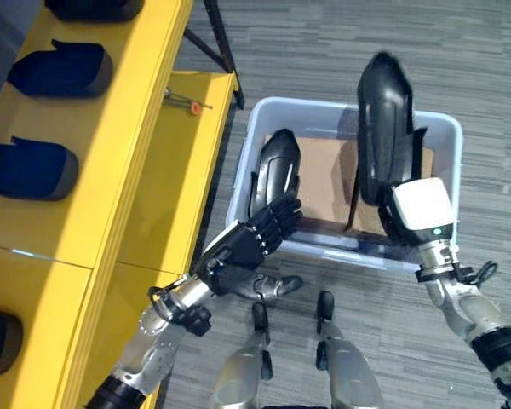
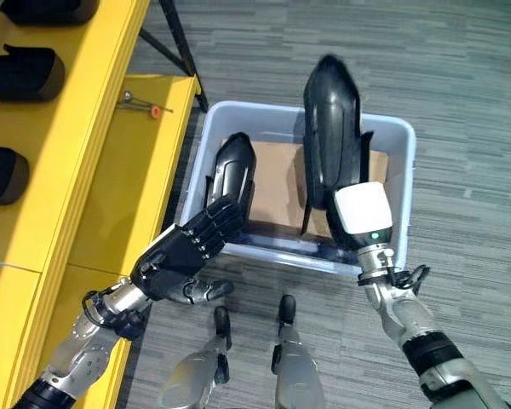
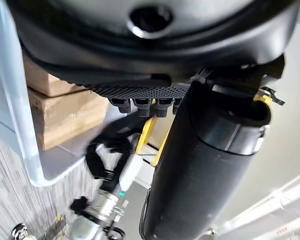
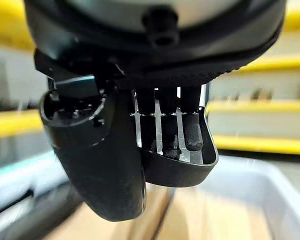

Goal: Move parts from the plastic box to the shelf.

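The right hand (image 1: pixel 422 213) is curled round the lower end of a long glossy black part (image 1: pixel 383 128) and holds it upright above the plastic box (image 1: pixel 260 128); in the right wrist view its fingers (image 4: pixel 162 125) hook into the part's hollow edge with the thumb wrapped over the outside. Below that hand, brown cardboard (image 1: pixel 328 183) boxes lie in the plastic box. The left hand (image 2: pixel 192 247) has its fingers stretched out straight, fingertips at the near left rim of the box, just before a second black part (image 2: pixel 230 179) that leans upright against the inside of the left wall. Whether those fingertips touch the part cannot be told. To the left of the left hand stands the yellow shelf (image 1: pixel 145 170), with dark blue-black parts (image 1: pixel 30 170) lying along its upper level and a small orange-tipped tool (image 1: pixel 187 104) on its lower board
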Robot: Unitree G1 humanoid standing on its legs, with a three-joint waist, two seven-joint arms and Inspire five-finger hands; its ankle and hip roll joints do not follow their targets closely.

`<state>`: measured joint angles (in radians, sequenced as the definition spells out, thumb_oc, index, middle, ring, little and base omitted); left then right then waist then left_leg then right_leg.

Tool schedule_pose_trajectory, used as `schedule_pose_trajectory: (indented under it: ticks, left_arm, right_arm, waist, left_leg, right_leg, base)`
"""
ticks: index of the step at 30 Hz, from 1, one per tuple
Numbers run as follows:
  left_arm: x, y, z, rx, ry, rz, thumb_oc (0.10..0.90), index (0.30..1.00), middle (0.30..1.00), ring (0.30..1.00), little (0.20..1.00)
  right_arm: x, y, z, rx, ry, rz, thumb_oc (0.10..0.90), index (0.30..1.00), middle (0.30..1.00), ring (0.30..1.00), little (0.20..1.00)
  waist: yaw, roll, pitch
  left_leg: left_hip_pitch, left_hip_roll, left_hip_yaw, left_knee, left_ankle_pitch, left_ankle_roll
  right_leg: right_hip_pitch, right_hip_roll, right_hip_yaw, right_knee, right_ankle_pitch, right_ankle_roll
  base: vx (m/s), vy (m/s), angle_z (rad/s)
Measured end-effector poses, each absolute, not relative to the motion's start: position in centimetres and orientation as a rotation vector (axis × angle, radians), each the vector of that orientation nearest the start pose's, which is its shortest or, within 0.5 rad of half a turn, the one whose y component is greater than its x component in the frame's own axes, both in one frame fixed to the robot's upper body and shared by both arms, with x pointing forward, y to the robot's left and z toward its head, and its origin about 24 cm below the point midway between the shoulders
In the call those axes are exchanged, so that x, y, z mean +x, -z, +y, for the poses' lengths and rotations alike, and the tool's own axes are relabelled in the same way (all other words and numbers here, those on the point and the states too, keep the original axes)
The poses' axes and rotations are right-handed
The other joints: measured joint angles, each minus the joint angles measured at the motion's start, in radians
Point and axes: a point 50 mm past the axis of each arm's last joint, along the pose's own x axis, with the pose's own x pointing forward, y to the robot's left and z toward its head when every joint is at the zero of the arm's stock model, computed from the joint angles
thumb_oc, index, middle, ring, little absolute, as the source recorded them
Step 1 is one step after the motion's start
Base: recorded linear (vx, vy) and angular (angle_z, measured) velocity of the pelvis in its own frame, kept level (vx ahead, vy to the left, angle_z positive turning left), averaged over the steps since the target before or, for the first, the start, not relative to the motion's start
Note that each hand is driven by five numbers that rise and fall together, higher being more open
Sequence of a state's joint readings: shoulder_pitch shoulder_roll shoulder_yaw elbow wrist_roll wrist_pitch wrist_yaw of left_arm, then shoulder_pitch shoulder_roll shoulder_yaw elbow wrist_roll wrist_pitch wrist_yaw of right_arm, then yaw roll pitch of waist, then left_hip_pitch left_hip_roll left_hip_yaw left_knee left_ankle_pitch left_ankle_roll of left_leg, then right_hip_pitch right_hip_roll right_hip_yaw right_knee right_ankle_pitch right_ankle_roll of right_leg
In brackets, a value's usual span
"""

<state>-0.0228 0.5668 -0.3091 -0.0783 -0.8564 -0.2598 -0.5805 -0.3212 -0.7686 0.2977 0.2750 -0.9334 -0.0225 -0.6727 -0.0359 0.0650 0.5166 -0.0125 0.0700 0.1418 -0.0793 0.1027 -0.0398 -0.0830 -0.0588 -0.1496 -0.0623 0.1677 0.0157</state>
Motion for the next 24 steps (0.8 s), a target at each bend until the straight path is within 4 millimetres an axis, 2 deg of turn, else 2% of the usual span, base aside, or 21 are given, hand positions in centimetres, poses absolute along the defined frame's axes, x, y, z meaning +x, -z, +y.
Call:
schedule_pose_trajectory:
  ticks: [4,6,11,15,20,22,24]
  left_arm:
    - [23.1,-8.6,16.0,-0.29,0.846,-0.221,0.9,1.0,1.0,1.0,1.0]
    - [22.8,-8.3,16.1,-0.296,0.843,-0.205,0.9,1.0,1.0,1.0,1.0]
    - [22.2,-7.5,16.7,-0.308,0.803,-0.178,0.9,1.0,1.0,1.0,1.0]
    - [21.4,-6.3,17.5,-0.39,0.653,-0.168,0.9,1.0,1.0,1.0,1.0]
    - [20.3,-5.1,18.3,-0.407,0.583,-0.125,0.9,1.0,1.0,1.0,1.0]
    - [19.8,-4.6,18.5,-0.415,0.569,-0.102,0.9,1.0,1.0,1.0,1.0]
    - [19.5,-4.2,18.6,-0.427,0.551,-0.096,0.9,1.0,1.0,1.0,1.0]
  right_arm:
    - [29.2,-12.9,-24.8,-1.642,0.361,-0.646,0.4,0.3,0.3,0.3,0.3]
    - [28.7,-12.7,-25.0,-1.634,0.36,-0.64,0.4,0.3,0.3,0.3,0.3]
    - [27.4,-10.9,-24.7,-1.599,0.271,-0.629,0.4,0.3,0.3,0.3,0.3]
    - [25.7,-11.5,-22.7,-1.501,0.191,-0.695,0.4,0.3,0.3,0.3,0.3]
    - [24.9,-12.2,-21.1,-1.456,0.114,-0.78,0.4,0.3,0.3,0.3,0.3]
    - [24.5,-12.3,-21.5,-1.462,0.114,-0.764,0.4,0.3,0.3,0.3,0.3]
    - [23.7,-12.0,-22.4,-1.484,0.117,-0.717,0.4,0.3,0.3,0.3,0.3]
  waist:
    - [-0.015,-0.027,-0.015]
    - [-0.017,-0.027,-0.019]
    - [-0.017,-0.029,-0.113]
    - [-0.014,-0.028,-0.125]
    - [-0.006,-0.025,-0.138]
    - [-0.004,-0.019,-0.142]
    - [0.016,-0.01,-0.147]
  left_leg:
    - [0.018,0.0,0.005,0.0,-0.005,0.0]
    - [0.055,0.004,0.008,0.0,-0.018,0.001]
    - [0.07,0.004,0.012,0.0,-0.034,-0.001]
    - [0.1,0.01,0.008,0.0,-0.035,-0.001]
    - [0.083,0.018,-0.019,0.002,-0.031,-0.007]
    - [0.059,0.021,-0.039,0.019,-0.032,-0.005]
    - [0.045,0.024,-0.047,0.028,-0.033,-0.006]
  right_leg:
    - [0.021,0.001,0.002,-0.011,0.004,-0.002]
    - [0.062,0.002,0.007,-0.023,0.001,0.001]
    - [0.074,0.002,0.011,-0.023,-0.011,0.007]
    - [0.106,0.007,0.006,-0.023,-0.02,0.004]
    - [0.108,0.013,-0.016,-0.023,-0.027,-0.001]
    - [0.106,0.005,-0.048,-0.017,-0.034,-0.003]
    - [0.093,0.004,-0.058,0.005,-0.046,-0.003]
  base:
    - [0.11,-0.001,-0.03]
    - [0.11,-0.017,-0.06]
    - [0.07,-0.061,-0.02]
    - [0.02,-0.087,0.02]
    - [-0.05,-0.02,0.15]
    - [-0.05,0.037,0.4]
    - [-0.09,0.098,0.25]
